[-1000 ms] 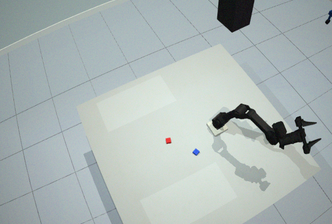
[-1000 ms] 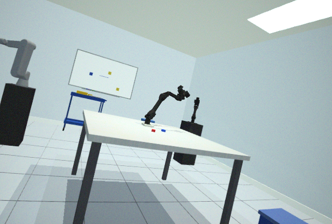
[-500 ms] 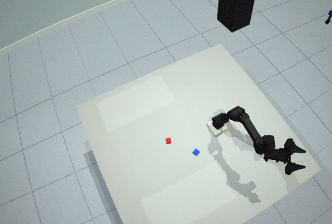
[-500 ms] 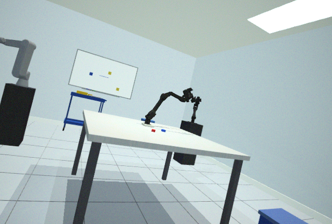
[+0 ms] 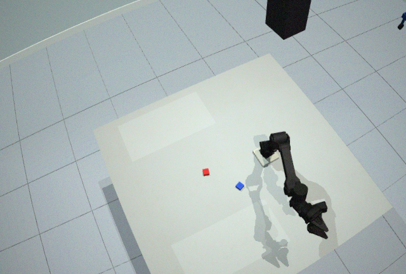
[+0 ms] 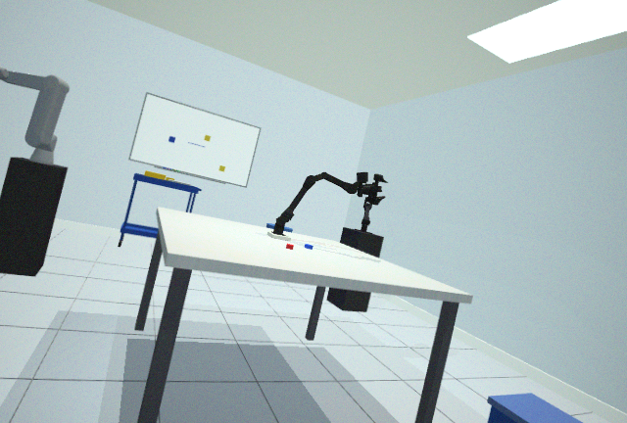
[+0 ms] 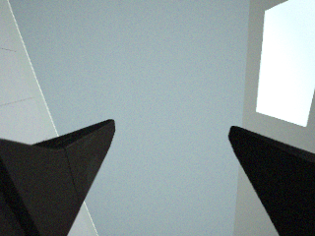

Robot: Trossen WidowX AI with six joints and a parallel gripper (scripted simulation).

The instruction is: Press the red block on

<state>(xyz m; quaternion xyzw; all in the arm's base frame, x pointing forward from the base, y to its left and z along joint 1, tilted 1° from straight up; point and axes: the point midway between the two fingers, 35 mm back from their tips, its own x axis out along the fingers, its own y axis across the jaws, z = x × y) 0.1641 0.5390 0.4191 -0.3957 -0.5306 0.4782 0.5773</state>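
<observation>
Pincer (image 5: pixel 327 234) (image 6: pixel 384 189) (image 7: pixel 172 128) wide open, gripping nothing; red block (image 5: pixel 205 172) (image 6: pixel 289 246) and blue block (image 5: pixel 239 186) (image 6: pixel 308 246) apart, apparently flat on table (image 5: pixel 157 179) (image 6: pixel 227 251).

The top view's edge crops the bench (image 5: pixel 157 179) (image 6: pixel 304 274), a black pedestal (image 5: pixel 288 5) and a small blue thing (image 5: pixel 403 16), too small to name. In the exterior view, the left edge cuts a grey arm (image 6: pixel 45 112) and the bottom edge a blue box (image 6: pixel 526 405); the bench partly hides a blue cart (image 6: pixel 167 183).
</observation>
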